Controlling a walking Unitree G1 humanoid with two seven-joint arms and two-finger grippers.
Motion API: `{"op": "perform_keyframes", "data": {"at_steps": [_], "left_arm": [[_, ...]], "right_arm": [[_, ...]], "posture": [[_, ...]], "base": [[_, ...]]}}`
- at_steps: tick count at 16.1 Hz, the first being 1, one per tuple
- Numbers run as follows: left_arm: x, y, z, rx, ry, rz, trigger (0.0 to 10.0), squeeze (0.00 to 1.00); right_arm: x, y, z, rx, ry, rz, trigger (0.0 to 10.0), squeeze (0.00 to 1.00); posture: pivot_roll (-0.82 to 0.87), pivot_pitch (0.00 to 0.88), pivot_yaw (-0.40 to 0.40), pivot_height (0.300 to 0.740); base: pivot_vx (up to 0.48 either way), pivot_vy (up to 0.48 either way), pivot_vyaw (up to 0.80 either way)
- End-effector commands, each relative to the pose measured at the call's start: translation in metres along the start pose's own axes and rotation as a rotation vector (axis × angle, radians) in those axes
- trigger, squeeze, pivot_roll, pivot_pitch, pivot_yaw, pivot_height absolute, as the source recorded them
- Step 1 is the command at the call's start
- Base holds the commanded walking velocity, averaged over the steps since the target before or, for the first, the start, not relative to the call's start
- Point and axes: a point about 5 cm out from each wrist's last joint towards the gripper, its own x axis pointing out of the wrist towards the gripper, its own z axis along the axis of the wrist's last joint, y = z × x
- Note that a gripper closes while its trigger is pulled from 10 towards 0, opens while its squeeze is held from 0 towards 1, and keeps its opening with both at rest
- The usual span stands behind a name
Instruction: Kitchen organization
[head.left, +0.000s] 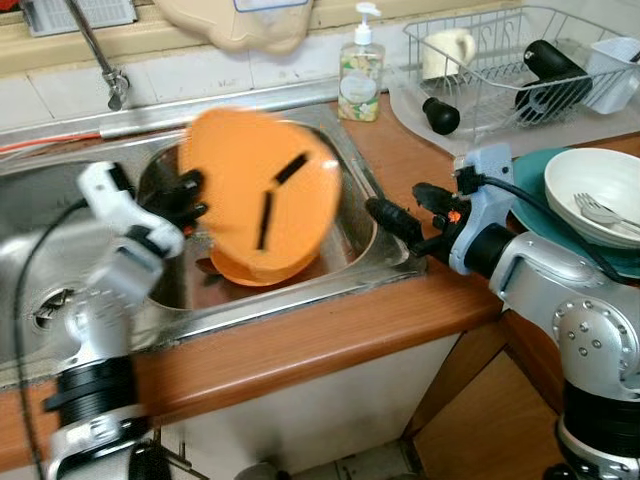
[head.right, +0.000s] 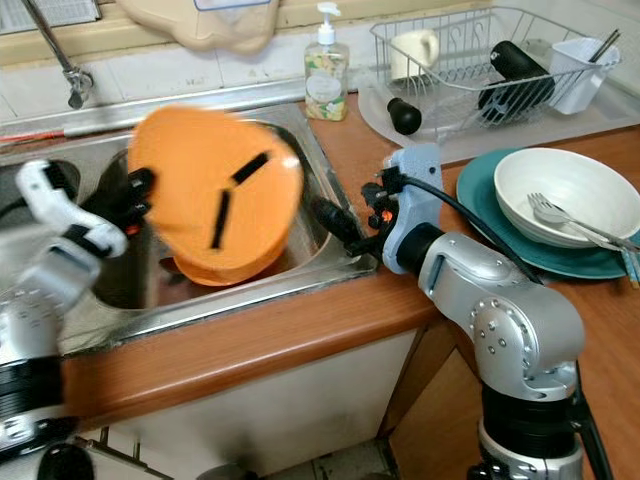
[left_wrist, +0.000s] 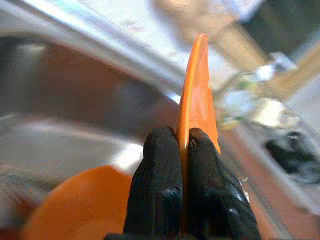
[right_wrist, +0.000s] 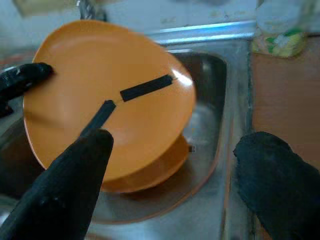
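Gripping an orange plate (head.left: 262, 190) by its rim, our left gripper (left_wrist: 183, 145) is clamping both black fingers (left_wrist: 157, 185) tight on the edge, and we are holding the plate tilted up on its side above the steel sink (head.left: 375, 255), its face with two black strips turned toward our right arm. Below it, down in the basin, a second orange dish (right_wrist: 150, 175) is lying flat. Our right gripper (head.left: 395, 222) is hovering over the sink's right rim with its fingers (right_wrist: 60, 195) spread wide apart and nothing between them, pointing at the raised plate without touching it. On the wooden counter (head.left: 300, 335) to our right, a white bowl (head.right: 570, 195) with a fork (head.right: 560, 215) in it is sitting on a teal plate (head.right: 480, 200). Behind that, we are seeing a wire dish rack (head.left: 500, 60) holding a mug (head.left: 445, 50) and dark utensils, and a soap dispenser (head.left: 360, 70) is standing beside the sink's back corner.
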Motion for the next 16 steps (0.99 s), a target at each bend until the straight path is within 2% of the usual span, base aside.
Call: {"op": "perform_keyframes", "data": {"at_steps": [1,3,6,7,8,10,11,12,13,14,16], "left_arm": [[-0.001,0.001,0.004,-0.003,-0.003,0.027,0.0,0.0],[0.001,0.008,-0.009,-0.031,0.06,0.087,0.0,0.0],[0.006,0.016,-0.025,-0.006,0.119,0.164,0.0,0.0],[0.007,0.018,-0.029,0.016,0.146,0.183,5.4,0.0],[0.008,0.02,-0.031,0.023,0.157,0.208,10.0,0.0],[0.008,0.021,-0.033,0.069,0.181,0.224,10.0,1.0],[0.009,0.022,-0.033,0.09,0.186,0.223,10.0,1.0],[0.009,0.021,-0.031,0.139,0.184,0.213,10.0,1.0],[0.008,0.02,-0.029,0.202,0.166,0.208,10.0,1.0],[0.008,0.016,-0.025,0.236,0.136,0.173,10.0,1.0],[0.007,0.007,-0.02,0.356,0.097,0.104,10.0,1.0]], "right_arm": [[0.001,0.005,-0.002,-0.014,0.013,0.023,10.0,0.0],[0.002,0.006,-0.004,-0.023,0.03,0.035,10.0,0.0],[0.001,0.004,-0.005,-0.042,0.046,0.025,10.0,0.0],[0.0,0.004,-0.006,-0.047,0.049,0.018,10.0,0.0],[0.0,0.004,-0.008,-0.049,0.053,0.013,10.0,0.0],[-0.001,0.003,-0.01,-0.048,0.06,0.007,10.0,0.0],[-0.001,0.003,-0.011,-0.045,0.063,0.004,10.0,0.0],[0.0,0.001,-0.012,-0.036,0.069,-0.009,10.0,0.14],[0.0,-0.002,-0.013,-0.017,0.069,-0.028,10.0,1.0],[0.0,-0.005,-0.013,0.026,0.065,-0.037,10.0,1.0],[0.0,-0.012,-0.011,-0.026,0.06,-0.102,10.0,1.0]], "posture": [[-0.13,0.0,0.062,0.74],[-0.13,0.0,0.062,0.74],[-0.15,0.0,0.069,0.74],[-0.15,0.0,0.072,0.74],[-0.15,0.0,0.071,0.74],[-0.15,0.0,0.066,0.74],[-0.15,0.0,0.063,0.74],[-0.15,0.0,0.061,0.74],[-0.14,0.0,0.057,0.74],[-0.14,0.0,0.054,0.74],[-0.14,0.0,0.051,0.74]], "base": [[0.0,0.0,0.0],[0.0,0.0,0.0],[0.0,0.0,0.0],[0.0,0.0,0.0],[0.0,0.0,0.0],[0.0,0.0,0.0],[0.0,0.0,0.0],[0.0,0.0,0.0],[0.0,0.0,0.0],[0.0,0.0,0.0],[0.0,0.0,0.0]]}}
